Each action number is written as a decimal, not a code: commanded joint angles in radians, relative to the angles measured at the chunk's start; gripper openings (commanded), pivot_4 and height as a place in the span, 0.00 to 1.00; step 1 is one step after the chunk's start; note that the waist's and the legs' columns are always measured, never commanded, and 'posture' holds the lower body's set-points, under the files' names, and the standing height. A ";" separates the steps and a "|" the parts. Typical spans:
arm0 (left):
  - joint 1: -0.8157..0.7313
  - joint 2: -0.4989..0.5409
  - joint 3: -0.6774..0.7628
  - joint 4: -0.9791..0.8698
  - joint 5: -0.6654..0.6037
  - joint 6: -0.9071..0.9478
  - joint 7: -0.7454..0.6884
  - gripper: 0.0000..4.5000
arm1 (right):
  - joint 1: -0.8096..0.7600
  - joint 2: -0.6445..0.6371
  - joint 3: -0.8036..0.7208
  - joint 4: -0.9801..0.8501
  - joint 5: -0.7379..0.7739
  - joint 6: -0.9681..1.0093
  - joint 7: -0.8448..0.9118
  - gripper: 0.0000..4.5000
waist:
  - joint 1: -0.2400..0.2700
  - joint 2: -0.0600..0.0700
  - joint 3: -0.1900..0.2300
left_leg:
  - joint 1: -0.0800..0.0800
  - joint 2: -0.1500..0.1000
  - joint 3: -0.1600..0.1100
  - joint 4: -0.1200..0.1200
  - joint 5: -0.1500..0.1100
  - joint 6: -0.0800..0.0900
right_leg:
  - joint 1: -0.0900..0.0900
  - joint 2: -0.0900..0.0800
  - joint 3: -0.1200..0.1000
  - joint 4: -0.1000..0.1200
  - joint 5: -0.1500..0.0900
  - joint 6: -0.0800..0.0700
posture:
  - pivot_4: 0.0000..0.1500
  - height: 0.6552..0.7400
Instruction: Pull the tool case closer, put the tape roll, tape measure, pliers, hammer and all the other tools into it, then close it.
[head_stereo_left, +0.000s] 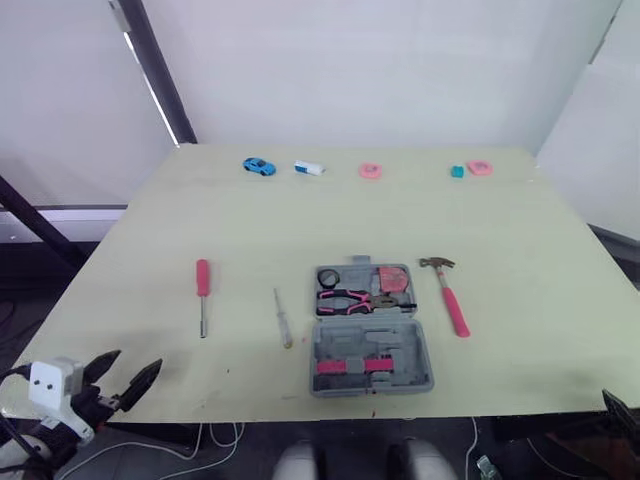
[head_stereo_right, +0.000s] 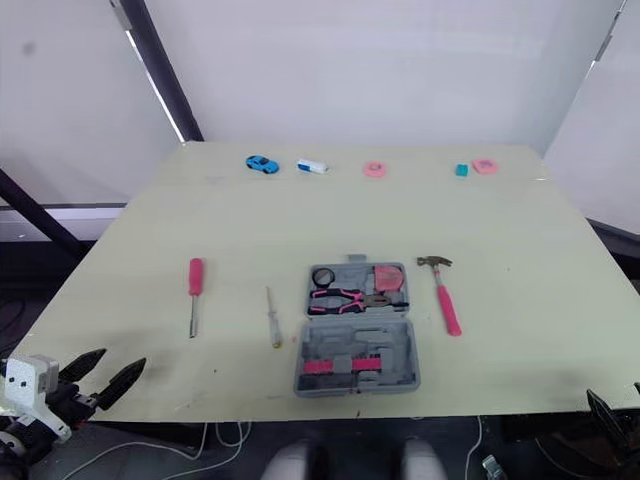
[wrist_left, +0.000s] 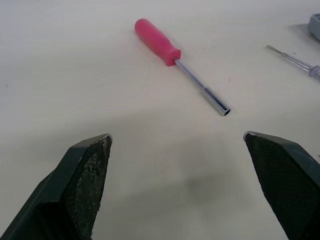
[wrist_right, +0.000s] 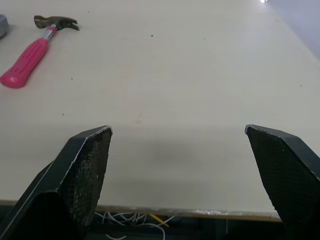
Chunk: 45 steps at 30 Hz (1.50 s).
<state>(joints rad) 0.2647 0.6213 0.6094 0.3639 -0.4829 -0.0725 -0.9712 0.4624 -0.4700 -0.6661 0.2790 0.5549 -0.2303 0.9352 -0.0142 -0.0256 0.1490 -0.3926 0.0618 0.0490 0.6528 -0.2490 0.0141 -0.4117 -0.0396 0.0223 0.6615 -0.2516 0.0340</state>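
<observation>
The grey tool case (head_stereo_left: 372, 350) lies open and flat near the table's front edge. Its far half holds a black tape roll (head_stereo_left: 328, 277), pink-handled pliers (head_stereo_left: 345, 297) and a pink tape measure (head_stereo_left: 392, 279). Just right of the case lies a pink-handled hammer (head_stereo_left: 448, 295). A slim screwdriver (head_stereo_left: 283, 317) lies left of the case, and a pink-handled driver (head_stereo_left: 203, 293) farther left. My left gripper (head_stereo_left: 125, 378) hangs open at the front left corner, short of the pink driver (wrist_left: 170, 47). My right gripper (wrist_right: 178, 130) is open and empty over the front right edge, with the hammer (wrist_right: 30, 57) beyond it.
Along the table's far edge sit a blue toy car (head_stereo_left: 258, 166), a white and blue block (head_stereo_left: 309, 168), a pink ring (head_stereo_left: 371, 171), a teal block (head_stereo_left: 457, 171) and a pink piece (head_stereo_left: 479, 167). Cables hang below the front edge (wrist_right: 150, 212).
</observation>
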 joint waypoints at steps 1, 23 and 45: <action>-0.005 -0.008 -0.019 -0.032 0.000 -0.020 -0.004 1.00 | -0.010 -0.030 0.004 -0.027 0.009 -0.011 0.037 0.99 | 0.000 0.000 0.000 | 0.000 0.000 0.000 0.000 0.000 0.000 | 0.000 0.000 0.000 0.000 0.000 0.000 | 1.00 1.00; -0.057 -0.348 -0.416 -0.820 0.128 0.610 0.736 1.00 | -0.372 -0.220 0.414 -0.423 0.057 0.247 0.312 0.99 | 0.007 0.001 -0.001 | -0.002 -0.006 0.000 0.001 0.000 0.000 | 0.001 0.003 -0.001 0.000 0.005 0.001 | 1.00 1.00; -0.277 -0.480 -0.572 -0.691 0.313 0.829 0.980 1.00 | -0.518 -0.185 0.564 -0.469 -0.010 0.266 0.283 0.99 | 0.009 0.000 -0.001 | -0.003 -0.007 -0.003 0.001 0.000 0.000 | 0.002 0.005 0.000 0.001 0.005 0.001 | 1.00 1.00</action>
<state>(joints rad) -0.0070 0.1413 0.0418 -0.3194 -0.1782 0.7641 0.0134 -0.0548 -0.6585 -0.0915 -0.1546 0.5365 0.0456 1.2248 -0.0050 -0.0254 0.1484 -0.3957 0.0547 0.0464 0.6542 -0.2487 0.0144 -0.4102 -0.0348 0.0224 0.6621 -0.2464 0.0350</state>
